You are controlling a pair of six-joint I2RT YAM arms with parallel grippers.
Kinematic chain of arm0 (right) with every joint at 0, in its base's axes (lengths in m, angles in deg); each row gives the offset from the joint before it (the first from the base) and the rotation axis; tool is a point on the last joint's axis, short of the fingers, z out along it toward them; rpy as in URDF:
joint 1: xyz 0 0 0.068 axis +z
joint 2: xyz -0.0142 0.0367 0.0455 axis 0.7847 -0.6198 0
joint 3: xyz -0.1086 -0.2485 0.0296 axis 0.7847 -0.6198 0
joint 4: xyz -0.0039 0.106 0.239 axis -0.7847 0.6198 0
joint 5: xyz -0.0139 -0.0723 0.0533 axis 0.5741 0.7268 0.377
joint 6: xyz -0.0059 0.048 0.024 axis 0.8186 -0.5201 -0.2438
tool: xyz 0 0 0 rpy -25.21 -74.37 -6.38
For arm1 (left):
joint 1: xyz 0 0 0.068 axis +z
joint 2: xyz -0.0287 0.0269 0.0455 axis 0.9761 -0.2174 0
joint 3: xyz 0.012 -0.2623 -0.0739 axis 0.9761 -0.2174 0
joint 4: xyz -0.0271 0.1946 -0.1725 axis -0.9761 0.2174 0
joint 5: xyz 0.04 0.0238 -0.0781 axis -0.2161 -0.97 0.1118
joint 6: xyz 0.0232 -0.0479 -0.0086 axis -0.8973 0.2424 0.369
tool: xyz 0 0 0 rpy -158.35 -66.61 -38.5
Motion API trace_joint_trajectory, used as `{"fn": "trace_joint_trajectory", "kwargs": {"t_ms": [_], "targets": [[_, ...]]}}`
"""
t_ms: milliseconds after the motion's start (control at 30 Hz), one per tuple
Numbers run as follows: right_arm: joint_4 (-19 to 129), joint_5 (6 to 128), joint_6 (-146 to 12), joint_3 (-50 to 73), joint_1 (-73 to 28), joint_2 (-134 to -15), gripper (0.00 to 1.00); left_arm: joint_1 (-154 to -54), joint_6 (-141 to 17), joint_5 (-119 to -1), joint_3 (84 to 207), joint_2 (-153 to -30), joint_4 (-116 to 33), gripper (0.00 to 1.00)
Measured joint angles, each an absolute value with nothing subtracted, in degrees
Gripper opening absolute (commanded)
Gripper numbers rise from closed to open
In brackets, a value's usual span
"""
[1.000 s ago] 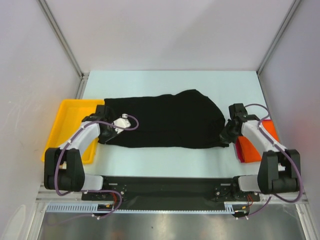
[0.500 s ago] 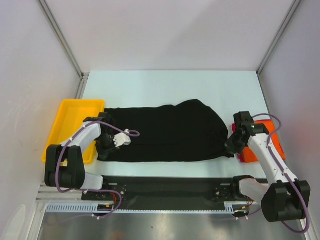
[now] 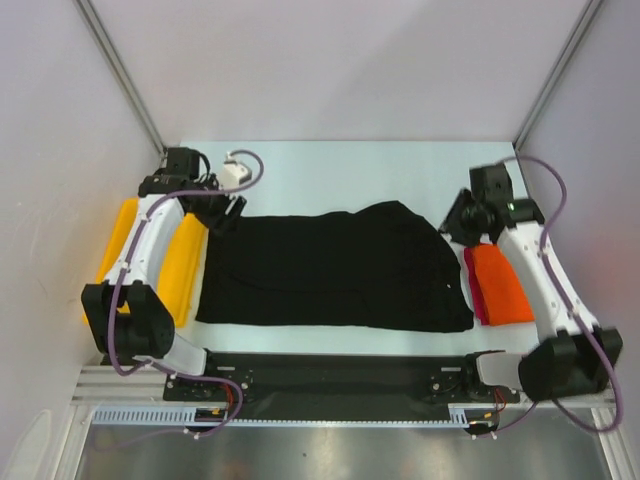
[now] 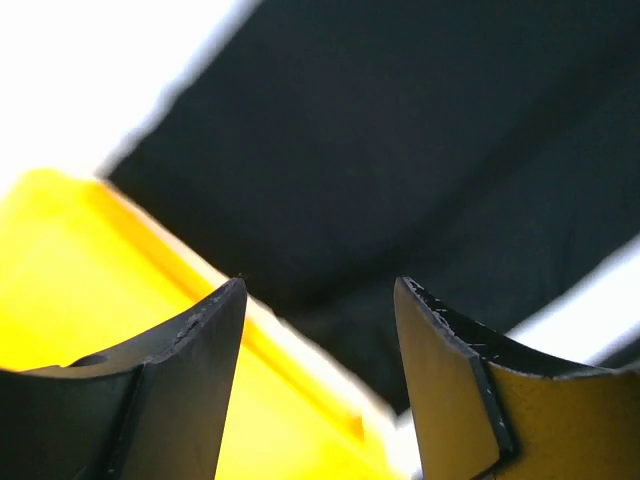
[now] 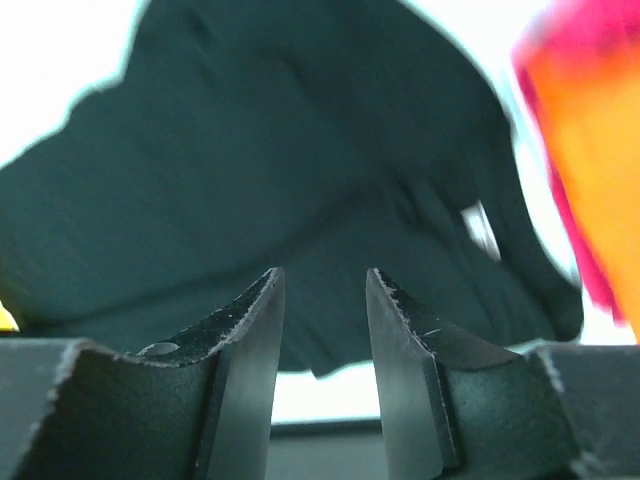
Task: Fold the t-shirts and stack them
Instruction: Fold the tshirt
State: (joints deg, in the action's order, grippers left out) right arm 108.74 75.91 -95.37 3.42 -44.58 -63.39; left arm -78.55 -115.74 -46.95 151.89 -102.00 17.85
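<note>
Left gripper (image 3: 224,210): released, fingers (image 4: 200,340) spread, nothing between them. Right gripper (image 3: 452,222): also released, narrower gap, empty. Both hang above the cloth, not touching as far as the wrist views show.

Step in hand looks like the first fold of the black shirt (image 3: 330,265): take the two far corners and bring them toward the near edge. To do it well: drop both grippers together; pinch only the top layer right at the hem; keep the corners level so the fold line runs straight; lift just enough to clear the cloth. The left side is tight; the shirt's left edge lies against the tray (image 3: 185,270), so come in from the table (image 3: 330,170) side to avoid catching the tray rim.

Black shirt lies flat, centre table, long side left to right. Its far-left corner is just below and right of the left gripper. Its far-right bulge is just left of and below the right gripper. Orange shirt (image 3: 500,285) sits folded just beside the black shirt's right edge, near the right arm; keep it out of the grasp.
</note>
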Motion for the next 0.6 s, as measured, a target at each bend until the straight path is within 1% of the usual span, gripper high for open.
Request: {"fn": "trace_joint_trajectory", "kwargs": {"t_ms": [100, 233, 367, 433, 467, 500, 600], "targets": [[103.1, 74.6, -90.1, 13.5, -44.5, -75.3, 0.45, -78.1, -104.2, -50.1, 153.5, -104.7, 9.2, 0.67], [96.0, 72.3, -83.2, 21.8, -43.9, -89.7, 0.46, -78.0, -93.7, -57.6, 157.0, -113.0, 3.1, 0.68], [94.3, 72.3, -76.7, 30.1, -42.0, -102.0, 0.5, -78.0, -88.6, -62.1, 163.7, -123.5, 2.1, 0.67], [93.6, 72.3, -73.2, 33.6, -40.4, -107.0, 0.55, -78.0, -87.5, -63.3, 165.4, -127.8, 1.0, 0.67], [93.2, 72.2, -71.9, 34.5, -39.7, -108.4, 0.57, -78.0, -87.4, -63.6, 165.4, -129.1, 0.9, 0.67], [93.2, 72.0, -70.3, 35.8, -38.8, -110.1, 0.61, -78.0, -87.5, -63.8, 165.5, -130.5, 0.9, 0.68], [92.5, 71.4, -65.6, 39.5, -36.2, -114.6, 0.64, -78.0, -87.6, -65.7, 165.9, -134.1, 1.2, 0.69]]}}
